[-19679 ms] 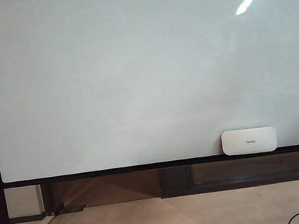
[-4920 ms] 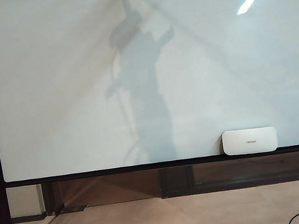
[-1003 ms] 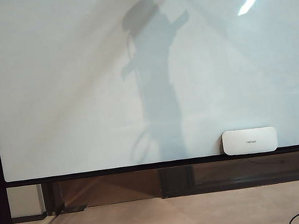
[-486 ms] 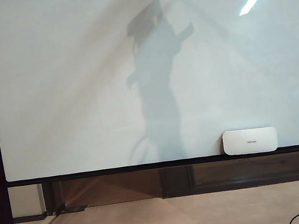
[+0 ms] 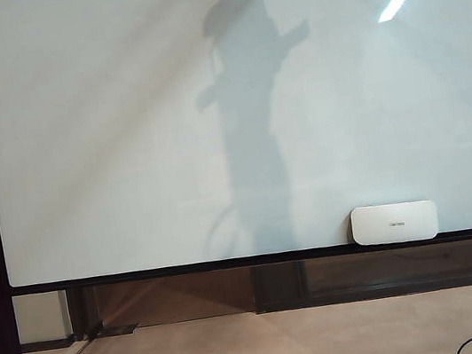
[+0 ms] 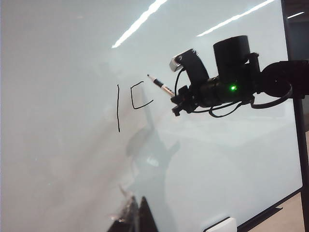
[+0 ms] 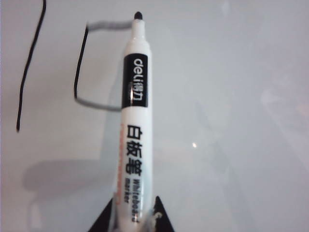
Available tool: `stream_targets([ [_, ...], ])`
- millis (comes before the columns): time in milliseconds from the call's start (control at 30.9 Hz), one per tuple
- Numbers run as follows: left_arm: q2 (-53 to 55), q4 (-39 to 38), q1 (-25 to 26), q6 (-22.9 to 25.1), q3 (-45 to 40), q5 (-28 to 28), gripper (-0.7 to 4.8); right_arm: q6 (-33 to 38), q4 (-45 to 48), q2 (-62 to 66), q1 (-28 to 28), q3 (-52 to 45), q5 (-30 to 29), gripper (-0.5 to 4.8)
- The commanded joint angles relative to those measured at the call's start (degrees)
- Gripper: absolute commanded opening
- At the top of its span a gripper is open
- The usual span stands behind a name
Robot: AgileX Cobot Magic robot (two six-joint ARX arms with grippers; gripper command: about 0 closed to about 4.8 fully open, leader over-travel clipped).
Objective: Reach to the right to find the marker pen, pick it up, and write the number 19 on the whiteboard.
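High against the whiteboard (image 6: 63,159), the right arm is reaching in level from the side in the left wrist view, its wrist tilted so that the right gripper (image 6: 176,102) is pointing at the glossy surface. Its fingers are clamped on the barrel of the marker pen (image 7: 133,116), which is sticking out ahead of them with the black tip toward the board. In the right wrist view that tip is sitting at the end of the upper stroke of the unfinished second figure of the number 19 (image 6: 129,98); whether it is touching the surface cannot be told. The straight stroke of the one is standing just beside that hooked, open shape, on the side away from the pen. In the exterior view only the bottom of the straight stroke is showing at the upper edge, with the arm's shadow (image 5: 253,111) falling down the board. Only the tips of the left gripper (image 6: 135,218) are showing, well back from the board, and whether they are apart or together cannot be told.
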Motion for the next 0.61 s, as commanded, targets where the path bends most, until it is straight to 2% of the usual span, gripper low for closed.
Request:
stream_targets([
  [32, 0.07, -0.61, -0.09, -0.26, 0.31, 1.44, -0.05, -1.11, 1.7, 0.28, -0.09, 0.09, -1.81, -0.02],
  [615, 0.07, -2.14, -0.09, -1.05, 0.31, 2.6, -0.05, -1.42, 4.63, 2.05, -1.81, 0.11, -2.47, -0.03],
])
